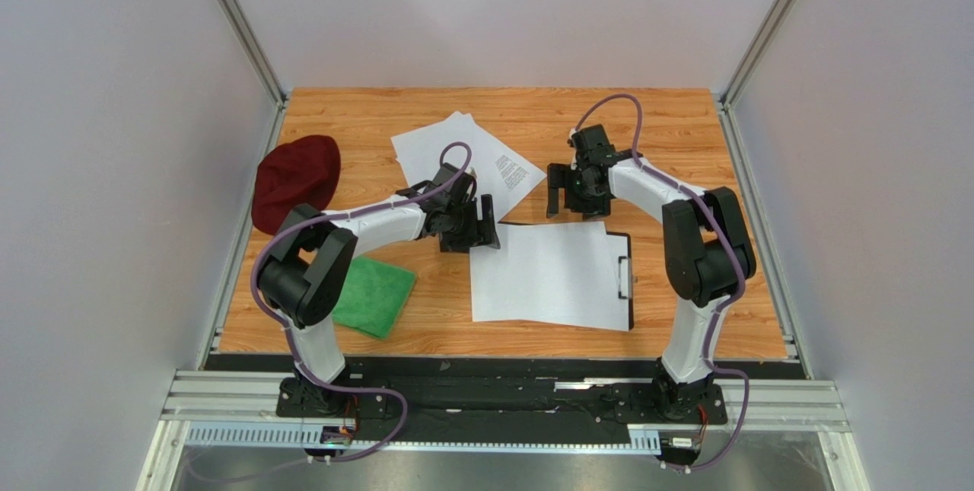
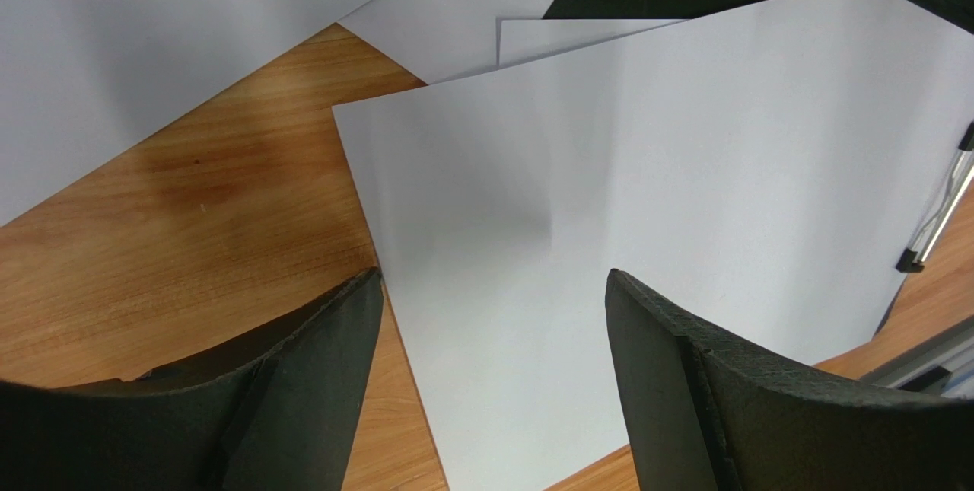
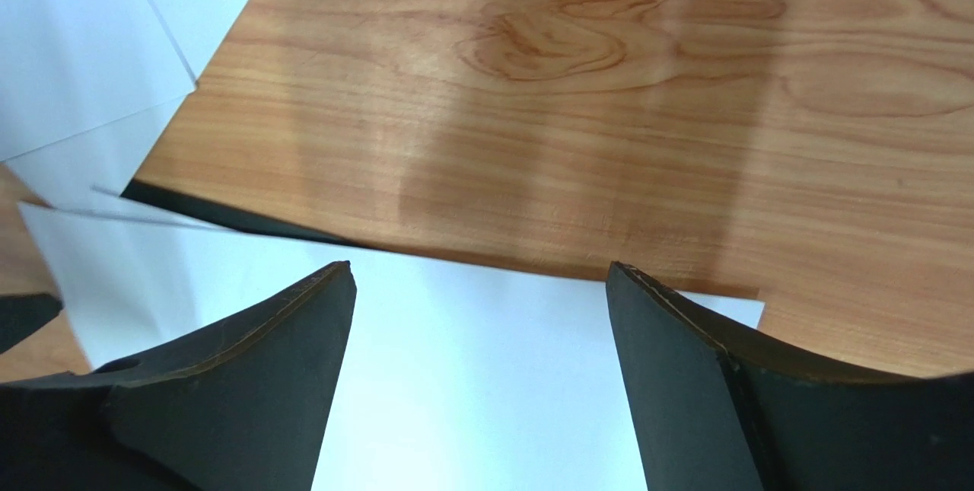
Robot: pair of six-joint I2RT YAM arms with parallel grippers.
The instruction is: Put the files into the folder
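A white sheet point(image 1: 549, 274) lies on the black folder point(image 1: 627, 286), whose metal clip point(image 2: 937, 217) shows at its right side. More files point(image 1: 457, 151) lie fanned out behind it, one with printed text point(image 1: 515, 171). My left gripper point(image 1: 486, 224) is open and empty over the sheet's left edge point(image 2: 377, 228). My right gripper point(image 1: 569, 194) is open and empty over the sheet's far edge point(image 3: 492, 286). In the right wrist view only a dark strip of the folder point(image 2: 663, 2) point(image 3: 217, 211) shows past the sheet.
A dark red hat point(image 1: 295, 179) sits at the left of the wooden table point(image 1: 686, 137). A green cloth point(image 1: 375, 295) lies near the front left, beside the left arm. Metal rails border the table.
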